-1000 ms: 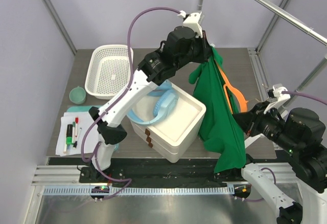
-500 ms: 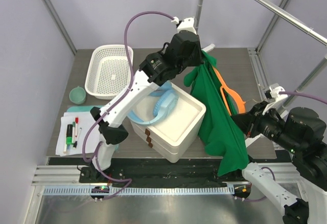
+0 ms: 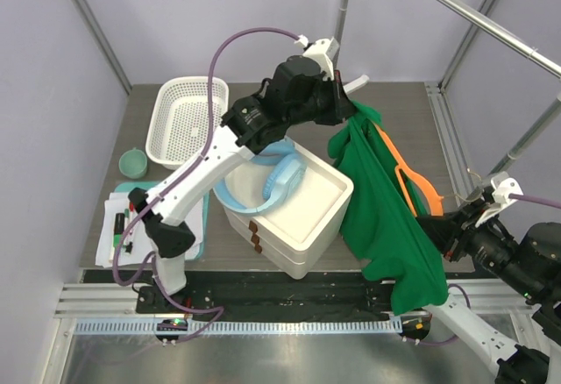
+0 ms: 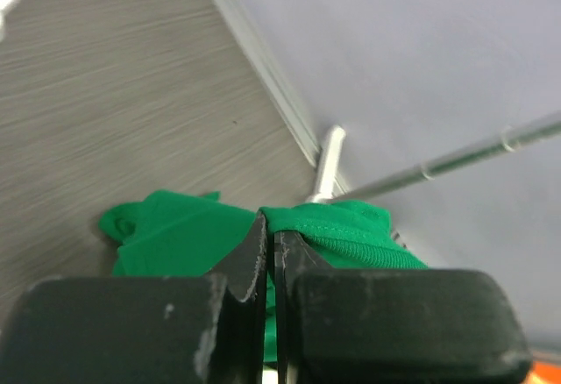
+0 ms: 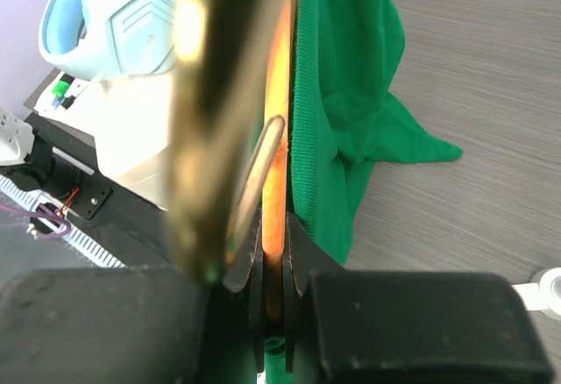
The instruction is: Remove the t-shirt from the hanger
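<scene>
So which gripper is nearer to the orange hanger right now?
Right. The right gripper is shut on the hanger itself, at its near end. The left gripper pinches the t-shirt at its far top edge, beside the hanger but not on it.

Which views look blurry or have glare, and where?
Right wrist: a golden band close to the lens is smeared out of focus beside the orange hanger; the t-shirt behind is sharp. Left wrist: t-shirt hem crisp, table grain soft. Top external: glare on the steel sheet.
</scene>
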### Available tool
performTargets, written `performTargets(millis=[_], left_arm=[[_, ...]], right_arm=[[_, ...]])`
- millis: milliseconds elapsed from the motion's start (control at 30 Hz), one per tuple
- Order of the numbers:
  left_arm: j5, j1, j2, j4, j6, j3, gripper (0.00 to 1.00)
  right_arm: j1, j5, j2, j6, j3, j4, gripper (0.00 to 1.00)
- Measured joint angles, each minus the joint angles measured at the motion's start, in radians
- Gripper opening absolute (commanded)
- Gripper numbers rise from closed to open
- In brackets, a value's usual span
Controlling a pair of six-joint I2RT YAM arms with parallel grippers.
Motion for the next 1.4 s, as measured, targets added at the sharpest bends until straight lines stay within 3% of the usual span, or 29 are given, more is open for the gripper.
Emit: performTargets(millis=[133, 300, 433, 500, 600, 800, 967, 1133, 1400], left_arm=[[0.076, 0.024, -0.072, 0.075, -0.014, -0.116, 0.0], [-0.004, 0.008, -0.146, 0.069, -0.117, -0.165, 0.0], [-0.034, -0.05, -0.275, 0.228, -0.106, -0.326, 0.0], [-0.034, -0.08, -0.294, 0.292, -0.074, -0.335, 0.0], [-0.05, -0.101, -0.248, 0.295, -0.045, -0.231, 0.0], [-0.198, -0.116, 0.122, 0.088, -0.008, 0.386, 0.0], [-0.229, -0.079, 0.15, 0.049, -0.027, 0.26, 0.0], [-0.23, -0.063, 0.224, 0.0, -0.027, 0.31, 0.0], [-0.176, -0.032, 0.211, -0.038, -0.085, 0.299, 0.0]], right_arm=[[0.019, 0.013, 0.035, 0.0, 0.056, -0.026, 0.01], [0.045, 0.034, 0.051, -0.002, 0.077, -0.028, 0.01], [0.055, 0.048, 0.051, 0.0, 0.089, -0.035, 0.01], [0.055, 0.05, 0.052, 0.001, 0.09, -0.039, 0.01], [0.055, 0.045, 0.058, 0.0, 0.089, -0.031, 0.01], [0.053, 0.034, 0.098, 0.0, 0.085, 0.051, 0.01], [0.05, 0.032, 0.116, 0.002, 0.086, -0.009, 0.01], [0.048, 0.045, 0.149, 0.002, 0.13, -0.056, 0.01], [0.048, 0.061, 0.129, 0.0, 0.145, -0.057, 0.01]])
